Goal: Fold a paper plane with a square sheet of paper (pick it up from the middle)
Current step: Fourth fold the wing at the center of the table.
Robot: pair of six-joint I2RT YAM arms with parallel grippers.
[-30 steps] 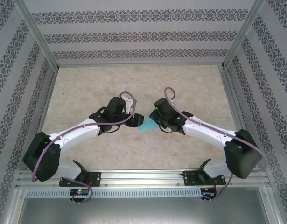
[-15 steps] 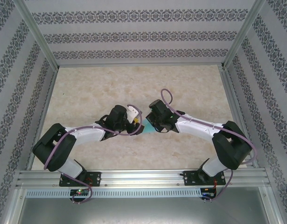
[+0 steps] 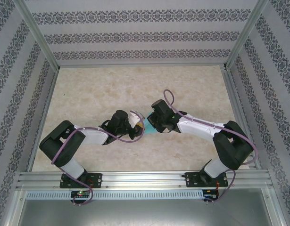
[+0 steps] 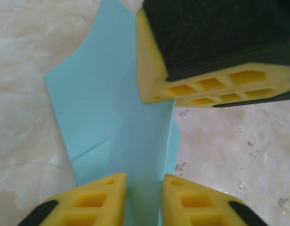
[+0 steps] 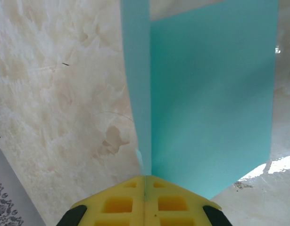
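The square sheet of paper (image 3: 145,128) is turquoise and creased into a pointed shape, lying at mid-table between both grippers. My right gripper (image 5: 145,178) is shut on a raised fold of the paper (image 5: 211,103), which runs straight away from its pads. My left gripper (image 4: 145,197) has its jaws a narrow gap apart, with a strip of the paper (image 4: 111,103) running between the pads. The right gripper's fingers (image 4: 206,89) press on the paper just ahead of the left pads. Seen from above, the left gripper (image 3: 136,123) and right gripper (image 3: 152,124) nearly meet.
The marbled beige tabletop (image 3: 97,89) is bare around the paper. Patterned walls (image 3: 145,37) and aluminium posts (image 3: 38,37) close in the back and sides. A metal rail (image 3: 145,178) with the arm bases runs along the near edge.
The left arm has lowered its gripper beside the paper, and its jaws have narrowed around the strip. The right gripper sank slightly and stayed shut on the paper.
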